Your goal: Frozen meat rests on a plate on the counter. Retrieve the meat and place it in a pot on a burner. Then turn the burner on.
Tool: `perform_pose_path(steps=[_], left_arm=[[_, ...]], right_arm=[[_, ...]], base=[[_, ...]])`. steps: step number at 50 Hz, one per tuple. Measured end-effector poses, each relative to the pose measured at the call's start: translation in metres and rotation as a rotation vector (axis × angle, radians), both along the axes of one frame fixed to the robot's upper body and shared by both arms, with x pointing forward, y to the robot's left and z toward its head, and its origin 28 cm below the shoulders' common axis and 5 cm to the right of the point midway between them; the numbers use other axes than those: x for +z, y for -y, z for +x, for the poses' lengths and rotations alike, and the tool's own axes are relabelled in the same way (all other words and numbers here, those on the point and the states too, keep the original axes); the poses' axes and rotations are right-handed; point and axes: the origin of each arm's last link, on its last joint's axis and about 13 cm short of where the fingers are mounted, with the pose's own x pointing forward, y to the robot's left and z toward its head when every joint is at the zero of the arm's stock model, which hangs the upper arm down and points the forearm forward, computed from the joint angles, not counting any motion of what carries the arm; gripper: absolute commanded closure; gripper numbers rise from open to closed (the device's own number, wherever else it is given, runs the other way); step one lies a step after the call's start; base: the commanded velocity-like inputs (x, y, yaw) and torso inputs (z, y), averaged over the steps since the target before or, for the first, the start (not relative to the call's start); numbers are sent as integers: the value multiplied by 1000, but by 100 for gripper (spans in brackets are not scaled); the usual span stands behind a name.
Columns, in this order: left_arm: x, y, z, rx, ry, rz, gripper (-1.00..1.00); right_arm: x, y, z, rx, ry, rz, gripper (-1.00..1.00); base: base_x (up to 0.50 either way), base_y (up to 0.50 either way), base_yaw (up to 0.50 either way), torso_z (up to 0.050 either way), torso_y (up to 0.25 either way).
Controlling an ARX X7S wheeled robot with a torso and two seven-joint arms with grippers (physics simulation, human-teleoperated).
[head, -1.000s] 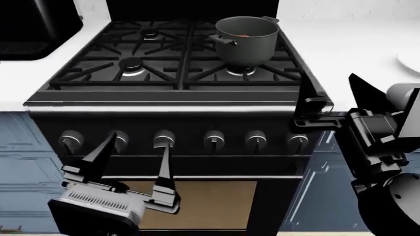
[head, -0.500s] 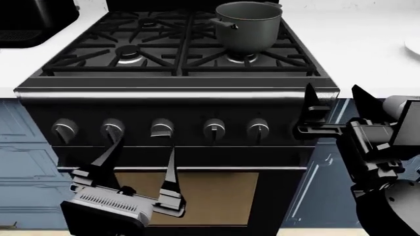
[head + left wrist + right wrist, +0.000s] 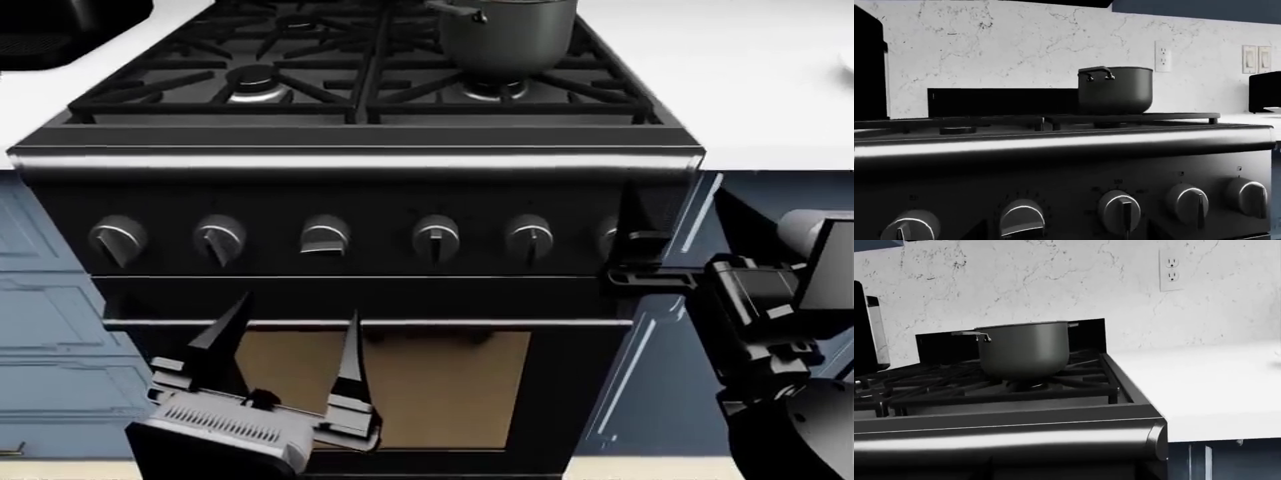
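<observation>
Meat cannot be seen in any view; the pot's inside is hidden from all three cameras, so whether it lies there cannot be told. The pot (image 3: pixel 506 38) stands upright on the burner (image 3: pixel 497 92) at the stove's front right corner, resting on the black grates (image 3: pixel 340 80). From the right wrist view the pot (image 3: pixel 1024 350) shows one loop handle and sits near the stove's right edge, with the white counter (image 3: pixel 1201 385) just beside it. The left wrist view shows the pot (image 3: pixel 1115 91) above a row of knobs (image 3: pixel 1123 210) on the stove's front panel.

Below the front edge of the stove, the left gripper (image 3: pixel 291 335) hangs in front of the oven door (image 3: pixel 387 385), its two fingers spread apart and pointing up toward the knobs (image 3: pixel 324 238), touching none of them. The right gripper (image 3: pixel 674 220) is at the stove's front right corner, beside the blue-grey cabinet (image 3: pixel 661 350), fingers spread wide with nothing between them. A sliver of the plate (image 3: pixel 847 65) shows at the counter's far right edge.
</observation>
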Motion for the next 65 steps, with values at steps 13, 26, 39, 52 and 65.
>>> perform_pose_path(steps=[13, 26, 39, 52, 65], left_arm=[[-1, 1, -1, -6, -2, -3, -100], [-2, 1, -2, -9, -6, -7, -100], [-4, 1, -2, -12, -13, -14, -100], [-6, 1, -2, -17, -20, -29, -100], [-8, 1, 1, -21, -27, -44, -100]], right_arm=[[-1, 1, -1, -2, -4, 1, -100], [-2, 1, -2, -6, -6, 1, -100], [-1, 2, -2, -13, -6, -4, -100], [1, 4, -4, -27, -5, -10, -100], [3, 3, -1, -35, -9, -24, -100]], base=[[0, 0, 0, -50, 0], [0, 0, 0, -50, 0], [0, 0, 0, -50, 0], [0, 0, 0, -50, 0], [0, 0, 0, -42, 0]])
